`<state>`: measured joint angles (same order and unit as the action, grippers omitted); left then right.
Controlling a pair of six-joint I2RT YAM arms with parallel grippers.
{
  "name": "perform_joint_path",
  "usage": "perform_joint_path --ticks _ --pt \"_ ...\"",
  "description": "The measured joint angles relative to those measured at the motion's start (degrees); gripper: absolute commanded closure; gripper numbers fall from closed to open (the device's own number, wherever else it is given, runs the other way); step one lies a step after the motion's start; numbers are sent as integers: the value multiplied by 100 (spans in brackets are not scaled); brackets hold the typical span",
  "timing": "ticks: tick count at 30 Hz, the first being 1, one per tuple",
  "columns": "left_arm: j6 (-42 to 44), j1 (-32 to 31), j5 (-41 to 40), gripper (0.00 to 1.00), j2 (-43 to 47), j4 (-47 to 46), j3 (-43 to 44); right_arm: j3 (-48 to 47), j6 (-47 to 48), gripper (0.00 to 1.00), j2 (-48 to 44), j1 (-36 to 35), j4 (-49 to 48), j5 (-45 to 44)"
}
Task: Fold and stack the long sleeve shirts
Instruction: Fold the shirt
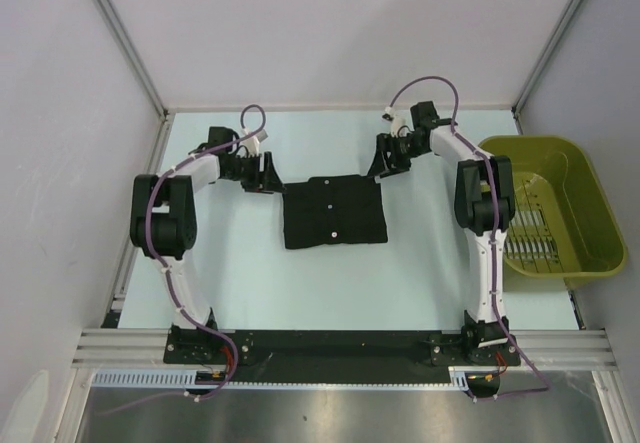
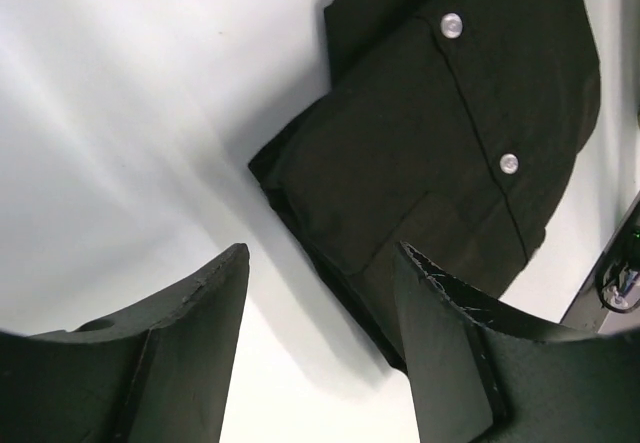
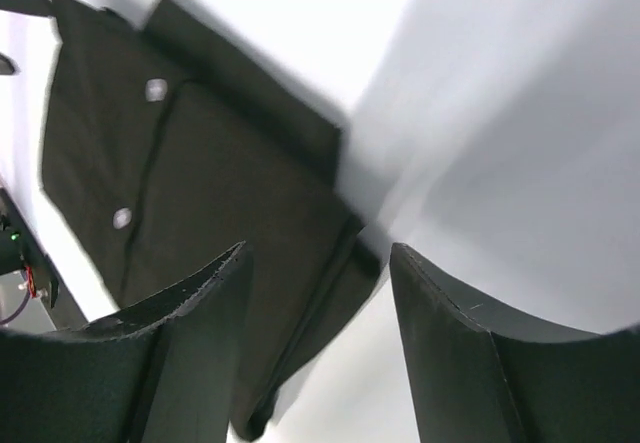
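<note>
A black long sleeve shirt (image 1: 334, 211) lies folded into a flat rectangle on the table, white buttons showing. My left gripper (image 1: 268, 175) hovers open and empty just beyond its far left corner; the left wrist view shows the shirt (image 2: 450, 143) ahead of the open fingers (image 2: 200, 343). My right gripper (image 1: 384, 159) hovers open and empty just beyond its far right corner; the right wrist view shows the shirt (image 3: 190, 193) between and ahead of the fingers (image 3: 450, 343). I see only one shirt.
An olive-green plastic basket (image 1: 590, 203) stands at the right edge of the table, beside the right arm. The pale table (image 1: 330, 283) is bounded by grey walls at the back and sides.
</note>
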<state>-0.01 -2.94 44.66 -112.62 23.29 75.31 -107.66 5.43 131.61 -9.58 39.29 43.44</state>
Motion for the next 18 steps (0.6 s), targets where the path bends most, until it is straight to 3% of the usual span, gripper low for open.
perform_joint_path --ticks 4,10,18 --pt "7 0 -22 36 -170 7 164 -101 -103 43 385 -50 -87 -33" --pt "2 -4 -59 37 -348 -94 393 -295 -243 59 501 -52 -219 105" --pt "-114 -70 -57 38 -616 -258 448 -295 -313 62 503 -48 -234 404"
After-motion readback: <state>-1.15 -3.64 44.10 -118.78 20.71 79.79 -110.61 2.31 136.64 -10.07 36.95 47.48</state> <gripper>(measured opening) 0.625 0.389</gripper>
